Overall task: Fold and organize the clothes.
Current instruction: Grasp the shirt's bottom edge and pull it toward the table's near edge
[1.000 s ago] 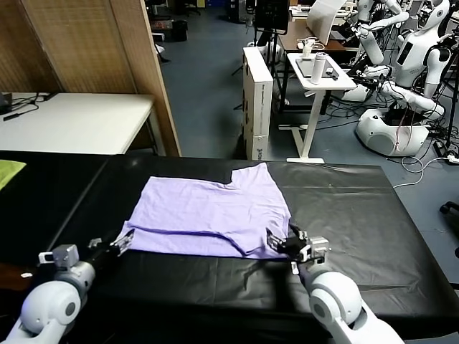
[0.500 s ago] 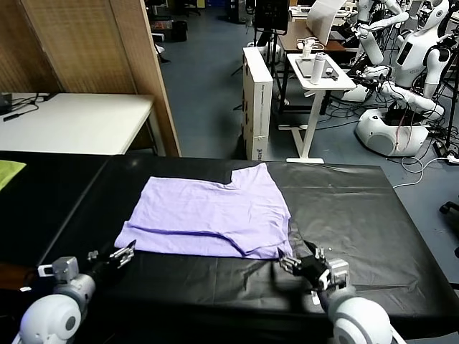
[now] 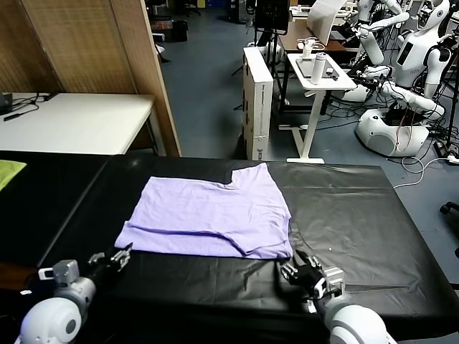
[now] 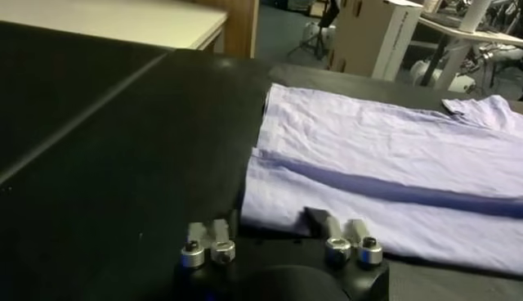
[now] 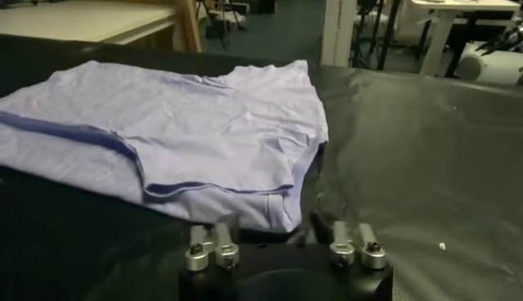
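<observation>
Black table (image 3: pixel 373 215) | folded lavender T-shirt (image 3: pixel 208 215) | no readable writing

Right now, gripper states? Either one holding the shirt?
Left gripper: mostly open; clear of the T-shirt, holding nothing.
Right gripper: partly open, empty, off the shirt's near corner.

You are looking at a light lavender T-shirt (image 3: pixel 211 217) lying flat on the black-covered bench (image 3: pixel 358 208), near its middle. It is sitting partly folded, with its near hem edge turned back over the body in a long band and one sleeve showing at the far right corner.
</observation>
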`<state>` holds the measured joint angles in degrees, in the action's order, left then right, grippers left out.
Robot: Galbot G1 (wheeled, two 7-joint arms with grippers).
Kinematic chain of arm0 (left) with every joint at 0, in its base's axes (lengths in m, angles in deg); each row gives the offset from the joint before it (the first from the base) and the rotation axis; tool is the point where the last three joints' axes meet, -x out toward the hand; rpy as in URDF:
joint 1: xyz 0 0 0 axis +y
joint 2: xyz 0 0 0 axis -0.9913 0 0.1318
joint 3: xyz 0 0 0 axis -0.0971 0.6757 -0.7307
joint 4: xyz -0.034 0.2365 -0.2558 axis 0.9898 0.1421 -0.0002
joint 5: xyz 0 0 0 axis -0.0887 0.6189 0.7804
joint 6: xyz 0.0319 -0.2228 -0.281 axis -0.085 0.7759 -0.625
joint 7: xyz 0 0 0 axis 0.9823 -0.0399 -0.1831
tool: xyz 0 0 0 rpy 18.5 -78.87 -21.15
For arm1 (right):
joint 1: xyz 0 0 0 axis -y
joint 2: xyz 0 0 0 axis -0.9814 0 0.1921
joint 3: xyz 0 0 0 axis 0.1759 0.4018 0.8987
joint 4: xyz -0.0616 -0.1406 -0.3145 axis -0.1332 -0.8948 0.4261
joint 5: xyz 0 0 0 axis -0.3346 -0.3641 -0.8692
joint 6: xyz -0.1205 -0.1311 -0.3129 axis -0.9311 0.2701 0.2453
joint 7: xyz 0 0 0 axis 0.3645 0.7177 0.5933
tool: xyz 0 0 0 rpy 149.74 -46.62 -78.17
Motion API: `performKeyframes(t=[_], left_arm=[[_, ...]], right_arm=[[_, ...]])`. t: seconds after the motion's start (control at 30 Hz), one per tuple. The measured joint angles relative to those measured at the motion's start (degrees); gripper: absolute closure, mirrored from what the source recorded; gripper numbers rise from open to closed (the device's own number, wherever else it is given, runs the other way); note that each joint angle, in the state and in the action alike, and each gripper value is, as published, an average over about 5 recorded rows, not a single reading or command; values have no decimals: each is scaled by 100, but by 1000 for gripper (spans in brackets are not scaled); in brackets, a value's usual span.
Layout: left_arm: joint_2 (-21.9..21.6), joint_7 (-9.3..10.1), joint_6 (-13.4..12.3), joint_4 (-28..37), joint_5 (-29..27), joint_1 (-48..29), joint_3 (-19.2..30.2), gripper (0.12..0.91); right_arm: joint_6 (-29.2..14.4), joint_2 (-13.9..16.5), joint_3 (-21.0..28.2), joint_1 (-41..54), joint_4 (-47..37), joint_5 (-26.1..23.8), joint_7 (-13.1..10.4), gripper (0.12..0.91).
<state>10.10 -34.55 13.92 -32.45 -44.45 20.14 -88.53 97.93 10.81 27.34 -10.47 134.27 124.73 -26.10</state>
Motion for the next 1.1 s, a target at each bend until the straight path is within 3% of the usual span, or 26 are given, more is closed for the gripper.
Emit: performKeyframes(t=[0.1,0.37,0.77,1.1], left_arm=[[-16,23,11,-46,-3,52,-11,883],[-167,174,86,-356,24,365,-173,884],[-259,242,246,-1014,-2,1405,-656,884],[-165,257,284,-1289,-20,1920,-796,884]], right_arm=[[228,64,-84,-101,143,179,-108,886],[812,323,-414,-553,690,431,-353,887],[828,552,-734,-1258,1339,410,-446,887],[829,451,-675,-1542,1411,318,-441,887]])
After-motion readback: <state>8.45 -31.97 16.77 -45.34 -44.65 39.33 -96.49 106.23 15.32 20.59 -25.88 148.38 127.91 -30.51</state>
